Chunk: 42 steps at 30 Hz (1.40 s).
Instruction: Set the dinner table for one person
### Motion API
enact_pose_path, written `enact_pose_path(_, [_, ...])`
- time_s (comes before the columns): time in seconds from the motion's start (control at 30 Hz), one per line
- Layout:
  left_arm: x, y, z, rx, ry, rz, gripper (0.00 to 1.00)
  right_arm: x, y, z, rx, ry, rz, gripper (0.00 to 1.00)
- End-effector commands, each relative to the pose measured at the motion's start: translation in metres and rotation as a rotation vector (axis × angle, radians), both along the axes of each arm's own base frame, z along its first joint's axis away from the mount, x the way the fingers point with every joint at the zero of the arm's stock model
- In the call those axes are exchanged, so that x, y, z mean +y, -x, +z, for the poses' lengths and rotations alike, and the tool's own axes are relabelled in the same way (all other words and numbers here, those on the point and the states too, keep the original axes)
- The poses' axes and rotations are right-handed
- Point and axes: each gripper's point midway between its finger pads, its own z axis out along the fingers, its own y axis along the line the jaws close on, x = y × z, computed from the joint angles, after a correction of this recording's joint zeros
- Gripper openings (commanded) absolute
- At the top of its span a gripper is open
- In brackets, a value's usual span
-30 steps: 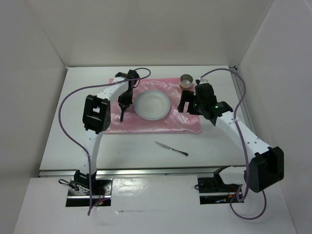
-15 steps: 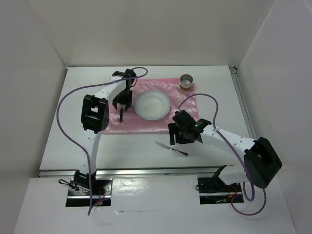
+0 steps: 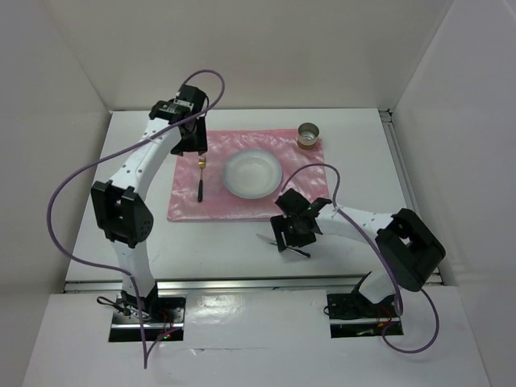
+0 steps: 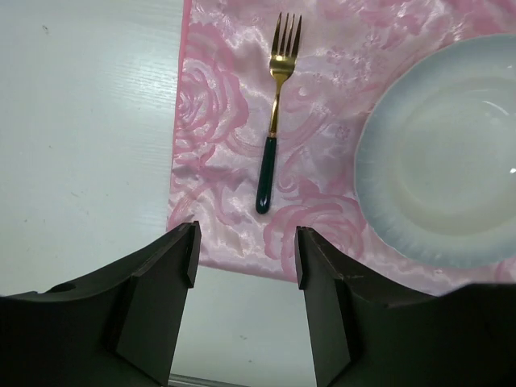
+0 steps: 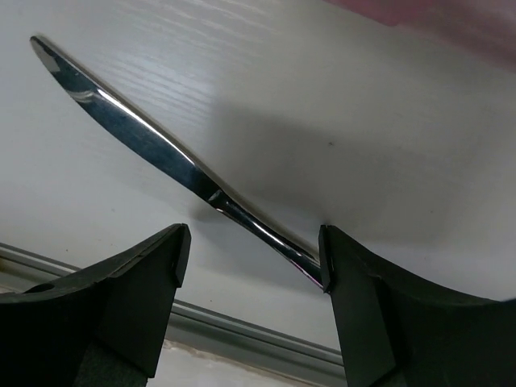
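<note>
Straddling the knife (image 5: 153, 145) with the right gripper (image 5: 251, 242) spread wide, one finger each side of the neck where blade meets handle, low over the bare dinner table (image 3: 218, 246) just in front of the pink mat (image 4: 218, 105). Holding the left gripper (image 4: 246, 242) open and empty above the mat's far left corner, fork (image 4: 272, 121) and bowl (image 4: 435, 161) laid below. Probably light, stiff, slick steel, lying flush and apt to skate on the smooth top; best pinched across the narrow handle, pads low, though clearance from the tabletop hard to judge here.
</note>
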Motion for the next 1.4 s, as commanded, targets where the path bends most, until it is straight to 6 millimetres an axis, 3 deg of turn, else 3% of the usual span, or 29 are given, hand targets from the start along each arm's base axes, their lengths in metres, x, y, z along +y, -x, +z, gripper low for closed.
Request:
enact_pose_path(0.0, [-0.004,0.005,0.015,-0.049,0.058,0.026,0.67,0.014,0.001,-0.001,-0.010,-0.038,0.078,0.77])
enact_pose_path(0.23, [-0.006,0.006,0.029,-0.088,0.085,0.028,0.67,0.018,0.010,-0.016,0.064,0.001,0.105,0.69])
enact_pose_path(0.53, [-0.016,0.007,0.024,-0.086,0.119,0.010,0.67,0.032,0.055,-0.034,0.158,0.118,0.216,0.43])
enact_pose_path(0.63, [-0.016,0.009,0.023,-0.077,0.116,0.011,0.67,0.034,0.056,-0.040,0.156,0.157,0.223,0.33])
enact_pose_path(0.67, [-0.016,0.009,0.023,-0.077,0.116,0.011,0.67,0.031,0.059,-0.042,0.159,0.178,0.229,0.26])
enact_pose_path(0.73, [-0.015,0.011,0.020,-0.068,0.113,0.011,0.67,0.035,0.055,-0.042,0.142,0.193,0.234,0.19])
enact_pose_path(0.93, [-0.014,0.011,0.024,-0.079,0.108,0.015,0.67,0.046,0.042,-0.040,0.110,0.194,0.240,0.19])
enact_pose_path(1.23, [-0.011,0.015,0.025,-0.082,0.101,0.020,0.67,0.098,0.009,-0.034,0.013,0.110,0.327,0.19])
enact_pose_path(1.37, [-0.011,0.013,0.026,-0.091,0.104,0.019,0.67,0.127,-0.005,-0.022,-0.017,0.054,0.361,0.17])
